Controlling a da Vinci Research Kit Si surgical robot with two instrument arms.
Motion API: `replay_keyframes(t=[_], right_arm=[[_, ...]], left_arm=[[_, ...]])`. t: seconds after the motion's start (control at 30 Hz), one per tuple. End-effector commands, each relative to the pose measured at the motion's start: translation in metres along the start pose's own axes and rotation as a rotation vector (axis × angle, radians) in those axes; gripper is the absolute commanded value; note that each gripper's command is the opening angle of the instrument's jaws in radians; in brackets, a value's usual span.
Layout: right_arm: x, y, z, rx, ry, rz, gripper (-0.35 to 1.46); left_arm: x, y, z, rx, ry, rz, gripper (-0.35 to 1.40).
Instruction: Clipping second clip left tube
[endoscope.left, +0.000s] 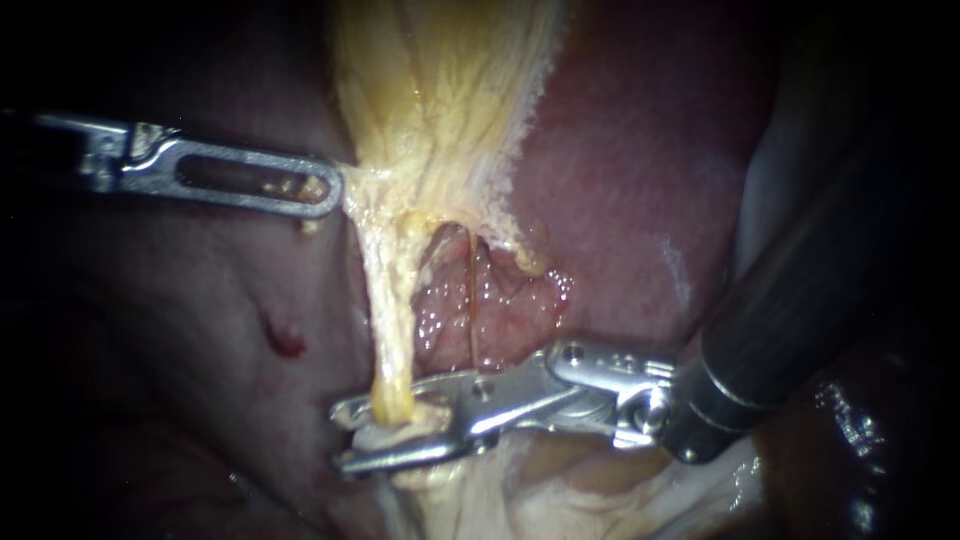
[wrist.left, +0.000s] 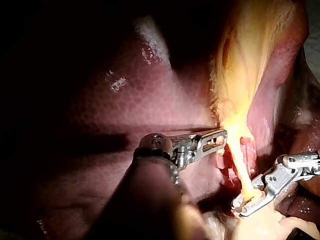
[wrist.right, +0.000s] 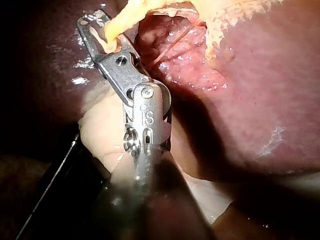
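Observation:
A yellow tube (endoscope.left: 390, 330) runs down from the fatty yellow tissue (endoscope.left: 440, 90) to pale tissue at the bottom; it is the left one of two. My right instrument (endoscope.left: 342, 437) reaches in from the right. Its long metal jaws stand open astride the tube's lower end, and a gap shows between them. In the right wrist view the tube (wrist.right: 116, 27) lies between the jaws of the right instrument (wrist.right: 95, 20). My left instrument (endoscope.left: 335, 192) has its slotted jaws shut on the edge of the yellow tissue and holds it toward the left. I see no clip on the tube.
A thin reddish strand (endoscope.left: 470, 300) runs beside the tube over raw, wet tissue (endoscope.left: 500, 310). Dark red liver (endoscope.left: 640, 150) surrounds the site. A small spot of blood (endoscope.left: 285, 345) lies left of the tube. The right instrument's dark shaft (endoscope.left: 800, 300) fills the right side.

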Motion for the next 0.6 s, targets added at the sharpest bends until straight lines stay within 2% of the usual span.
replay_keyframes(t=[0.03, 0.1, 0.4, 0.6], right_arm=[[0.0, 0.0001, -0.0001, -0.002, 0.0, 0.001, -0.23], [-0.0001, 0.0003, -0.0003, -0.003, 0.0, 0.001, -0.35], [-0.0001, 0.0009, -0.0007, -0.017, 0.019, 0.025, -0.35], [-0.0005, 0.0014, -0.0012, -0.021, 0.012, 0.018, -0.35]], left_arm=[[0.0, 0.0, 0.0, 0.0, 0.0, 0.0, -0.35], [0.0, 0.0, 0.0, 0.0, 0.0, 0.0, -0.35], [0.0, 0.0, 0.0, 0.0, 0.0, 0.0, -0.35], [0.0, 0.0, 0.0, 0.0, 0.0, 0.0, -0.35]])
